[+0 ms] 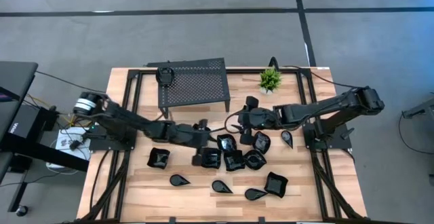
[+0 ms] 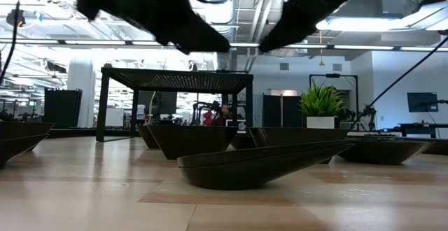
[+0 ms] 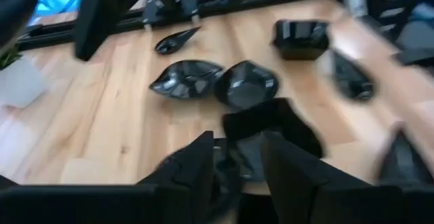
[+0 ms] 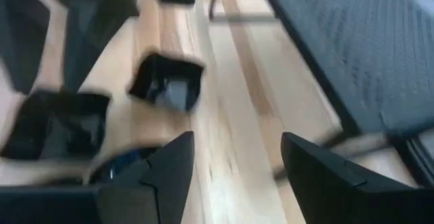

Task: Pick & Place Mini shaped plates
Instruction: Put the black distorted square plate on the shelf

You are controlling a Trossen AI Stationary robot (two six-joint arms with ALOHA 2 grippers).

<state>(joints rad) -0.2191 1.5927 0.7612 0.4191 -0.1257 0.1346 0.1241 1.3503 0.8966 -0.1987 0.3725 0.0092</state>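
Observation:
Several glossy black mini shaped plates lie on the wooden table (image 1: 129, 183). A cluster (image 1: 234, 157) sits at the centre. Teardrop ones (image 1: 222, 186) and square ones (image 1: 274, 183) lie toward the near edge. My left gripper (image 1: 207, 137) reaches in from the left over the cluster's left side. Its fingers (image 3: 196, 170) stand apart, with a dark plate (image 3: 239, 161) showing blurred between them. My right gripper (image 1: 234, 123) comes from the right, above the cluster's far side. It is open (image 4: 237, 176), with bare wood between its fingers. My left gripper slants down over a dark plate (image 3: 239, 161) that shows between its two fingers. The picture is blurred there, but the fingers are well above the plate and do not touch it.
A black perforated stand (image 1: 193, 81) stands at the far centre, with a dark roundish thing (image 1: 165, 75) on its left corner. A small potted plant (image 1: 270, 80) is at the far right. Bare wood lies along the near left.

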